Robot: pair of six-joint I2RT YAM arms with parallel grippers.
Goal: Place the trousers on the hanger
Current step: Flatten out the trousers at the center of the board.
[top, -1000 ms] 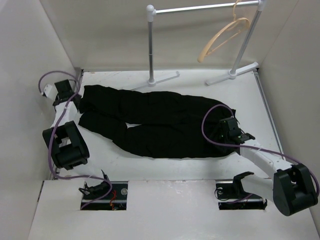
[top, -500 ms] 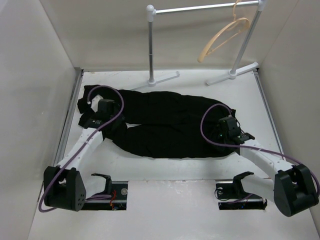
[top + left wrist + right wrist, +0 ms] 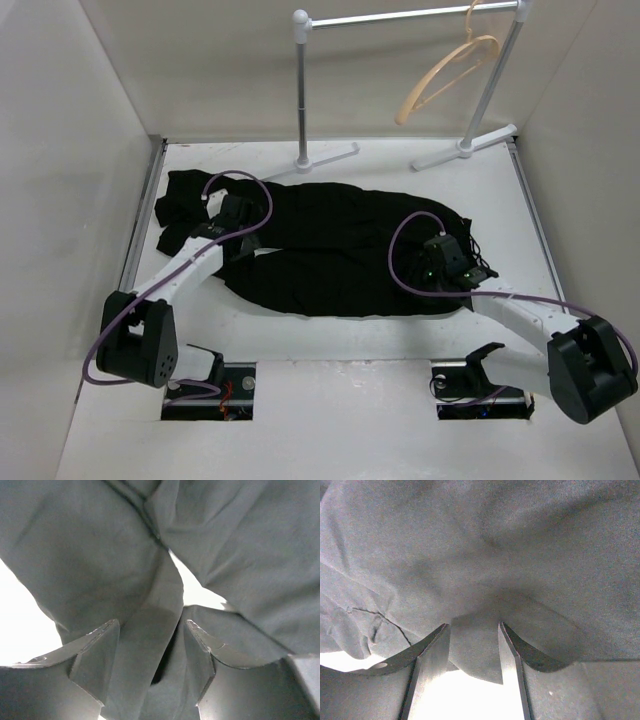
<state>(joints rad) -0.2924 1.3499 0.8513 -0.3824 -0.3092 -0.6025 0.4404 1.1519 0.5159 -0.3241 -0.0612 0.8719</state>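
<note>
The left gripper [image 3: 152, 624] is a little above the trousers [image 3: 340, 240] toward their left end. Its fingers [image 3: 95, 650] stand partly apart with a fold of the black cloth below the gap between them. That fold is only lying there, not pinched. The right gripper [image 3: 474, 626] is on the right end of the trousers, near the worktop's [image 3: 380, 165] right edge. Its fingers [image 3: 432, 652] are also partly apart, and an edge of the cloth spans the gap above bare white surface. I cannot tell whether it is grasped. The trousers lie flat across the middle of the worktop, lengthwise from the left edge toward the right. A small patch of white shows between the two legs left of centre. Along the far edge stands a rail [image 3: 400, 15] on white feet. The hanger [image 3: 445, 75] hangs tilted from the rail by its hook near the far right corner, well apart from the trousers.
</note>
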